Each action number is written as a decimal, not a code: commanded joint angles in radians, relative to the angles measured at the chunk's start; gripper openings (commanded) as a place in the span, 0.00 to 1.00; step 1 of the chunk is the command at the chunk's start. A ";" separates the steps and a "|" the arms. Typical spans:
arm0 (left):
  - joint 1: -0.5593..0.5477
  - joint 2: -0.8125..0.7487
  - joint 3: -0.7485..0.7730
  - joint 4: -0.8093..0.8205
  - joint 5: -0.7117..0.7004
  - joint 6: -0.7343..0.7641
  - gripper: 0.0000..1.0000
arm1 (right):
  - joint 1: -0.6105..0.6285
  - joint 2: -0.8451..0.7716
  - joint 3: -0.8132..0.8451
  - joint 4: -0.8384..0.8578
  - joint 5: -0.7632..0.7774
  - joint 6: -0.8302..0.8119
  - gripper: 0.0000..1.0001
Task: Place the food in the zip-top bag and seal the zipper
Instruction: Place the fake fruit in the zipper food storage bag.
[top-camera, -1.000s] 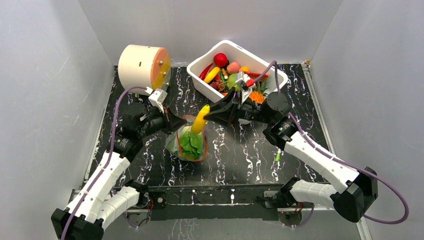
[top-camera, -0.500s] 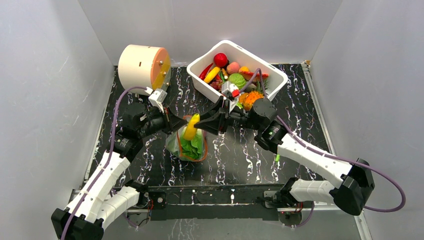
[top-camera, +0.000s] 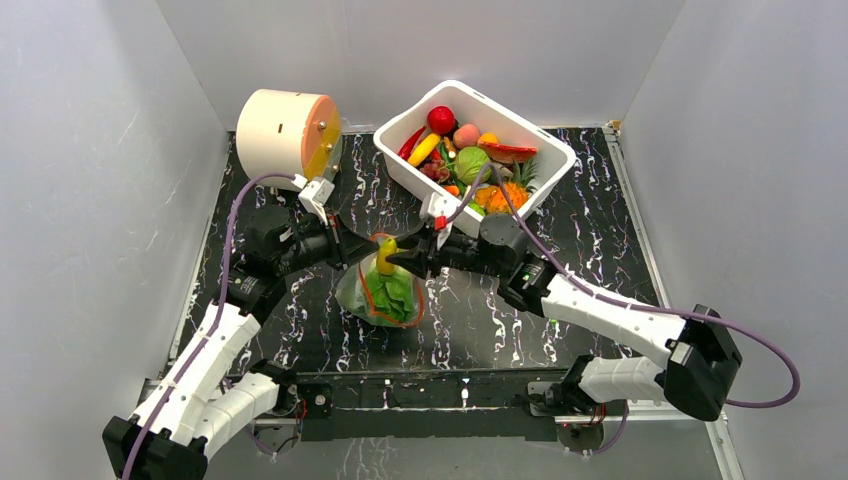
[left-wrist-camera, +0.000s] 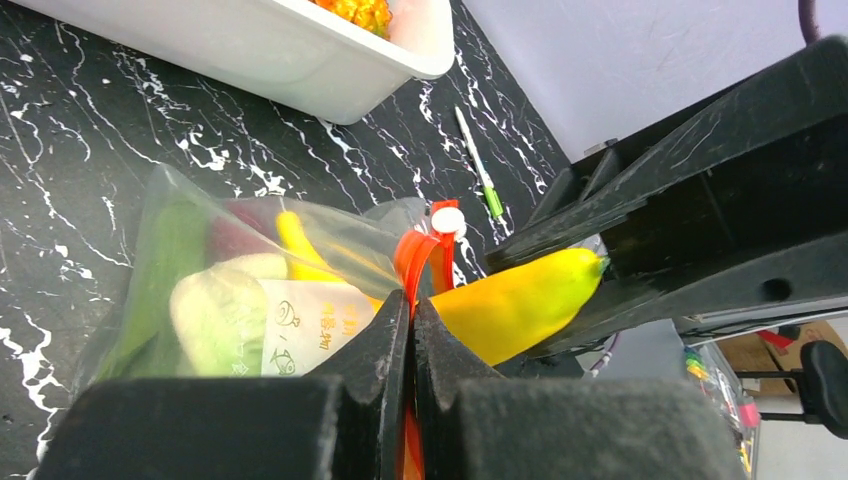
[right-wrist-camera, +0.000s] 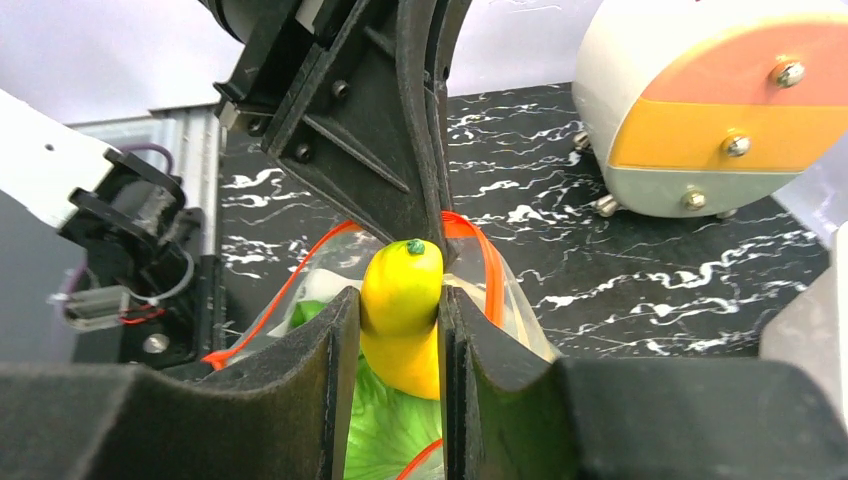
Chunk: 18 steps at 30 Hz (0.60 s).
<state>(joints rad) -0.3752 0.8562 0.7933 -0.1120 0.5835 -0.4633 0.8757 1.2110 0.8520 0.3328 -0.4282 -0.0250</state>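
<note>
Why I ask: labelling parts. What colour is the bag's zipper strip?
Orange-red; the zipper shows best in the left wrist view.

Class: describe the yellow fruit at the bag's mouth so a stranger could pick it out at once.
Find the white tub at the back of the black marbled table; in front of it sits a clear zip-top bag with an orange-red rim. At its mouth, the right tool pinches a yellow banana. Unlike the yellow piece loose in the tub, it is held, above leafy greens.
</note>
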 joint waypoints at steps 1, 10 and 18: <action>-0.001 -0.013 0.050 0.079 0.062 -0.051 0.00 | 0.051 0.017 -0.015 0.019 0.121 -0.179 0.17; -0.001 -0.013 0.049 0.082 0.071 -0.060 0.00 | 0.148 0.073 -0.044 0.026 0.308 -0.334 0.17; -0.001 -0.010 0.045 0.071 0.084 -0.052 0.00 | 0.180 0.060 -0.120 0.104 0.340 -0.426 0.17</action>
<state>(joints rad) -0.3733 0.8627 0.7933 -0.1116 0.5915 -0.4950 1.0428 1.2827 0.7769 0.4007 -0.1513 -0.3691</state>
